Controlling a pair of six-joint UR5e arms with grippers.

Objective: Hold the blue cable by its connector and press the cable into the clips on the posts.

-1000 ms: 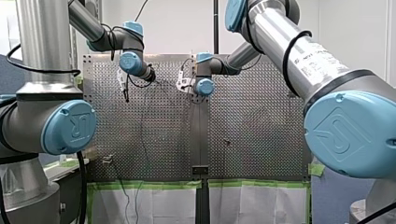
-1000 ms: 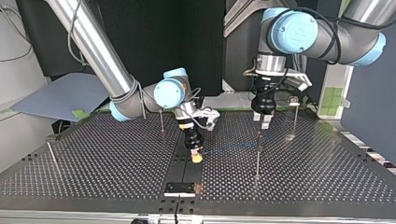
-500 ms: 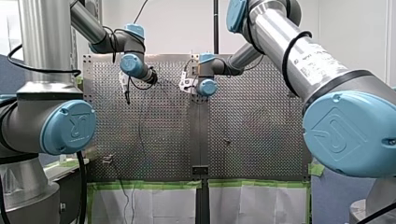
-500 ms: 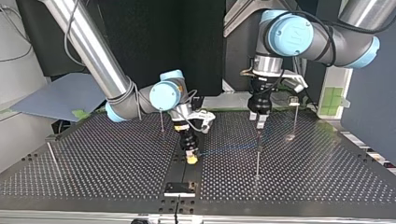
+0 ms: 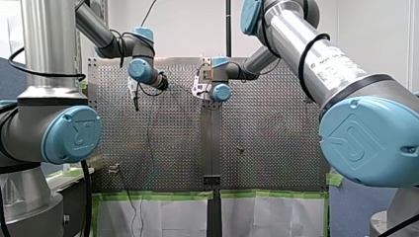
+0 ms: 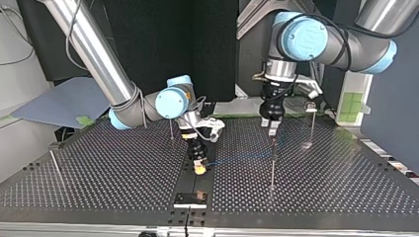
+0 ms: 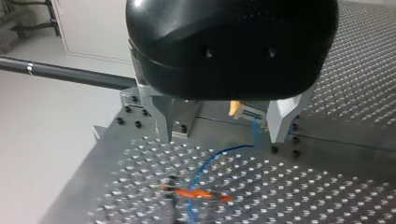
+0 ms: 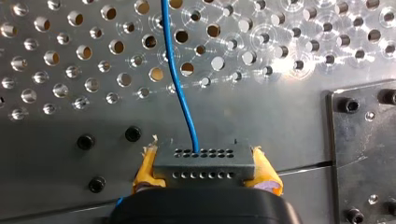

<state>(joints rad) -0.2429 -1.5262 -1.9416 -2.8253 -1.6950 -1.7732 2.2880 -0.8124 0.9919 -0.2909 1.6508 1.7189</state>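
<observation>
**Clamping the connector, hanging open over a post**

Clamping with my right gripper, pressing yellow pads against both ends of a dark grey rectangular connector dotted with two rows of small holes. Holding it low over the smooth centre strip of the perforated metal tabletop. Trailing a thin blue cable from the connector's middle, away across the holes and, in the top view, sideways toward a thin upright metal post.

Hovering with my left gripper just above that post, spreading bare metal fingers well apart and grasping nothing. Looking down past them at a blurred orange piece with the cable crossing it; cannot tell whether seated.

Sharing the tabletop with another slim post beside my left gripper, a tilted rod at the top view's left and a small black plate below the connector.
</observation>
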